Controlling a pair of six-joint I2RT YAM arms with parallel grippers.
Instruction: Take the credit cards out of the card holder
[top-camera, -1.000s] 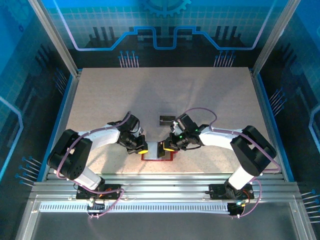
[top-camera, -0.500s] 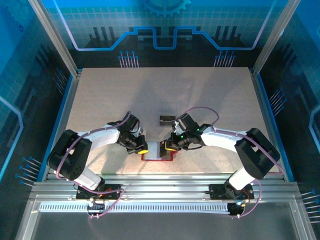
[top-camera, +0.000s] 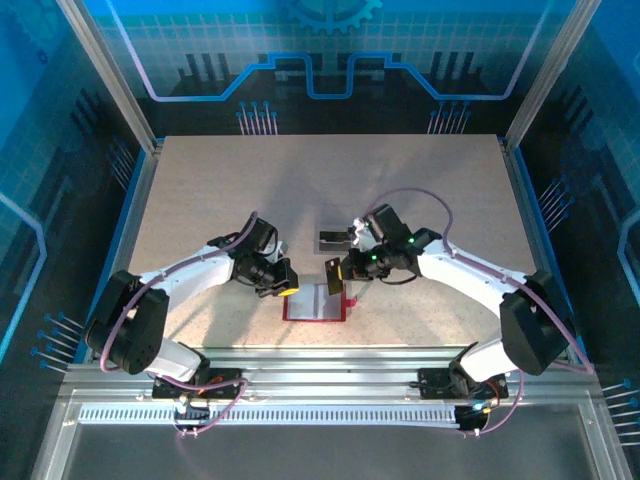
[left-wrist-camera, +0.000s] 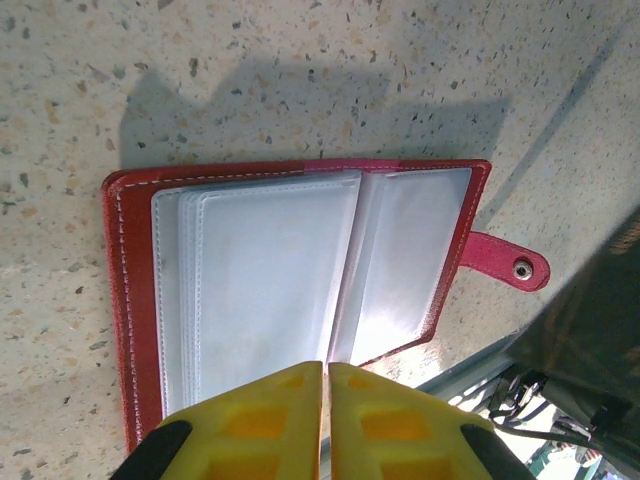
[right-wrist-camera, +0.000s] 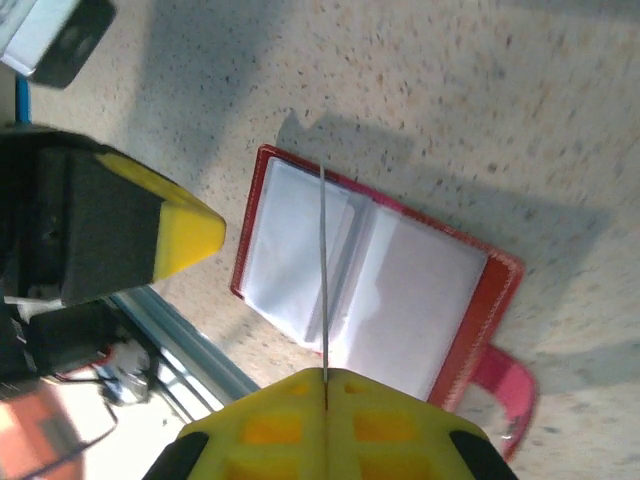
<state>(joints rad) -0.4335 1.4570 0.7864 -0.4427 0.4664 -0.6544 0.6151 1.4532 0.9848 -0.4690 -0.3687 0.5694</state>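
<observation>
Bright, even overhead light in the top view, with soft arm shadows across the table (top-camera: 200, 190) and a blue cast off the walls (top-camera: 60, 150). Shows white glare on the card holder (left-wrist-camera: 125, 300) pockets in the left wrist view, with a hard shadow behind. Goes soft on the near yellow fingertips (right-wrist-camera: 250, 430); blows out in the right wrist view's lower-left corner.

The card holder (left-wrist-camera: 118, 300) has a dark-red leather-like cover with pale stitching, glossy translucent plastic sleeves (left-wrist-camera: 270, 290) and a shiny metal snap (left-wrist-camera: 521, 268). The table (left-wrist-camera: 300, 50) is matt, speckled, stone-like. The left gripper (left-wrist-camera: 326, 368) and the right gripper (right-wrist-camera: 325, 376), pinching a thin stiff credit card (right-wrist-camera: 323, 260), end in smooth yellow plastic.
</observation>
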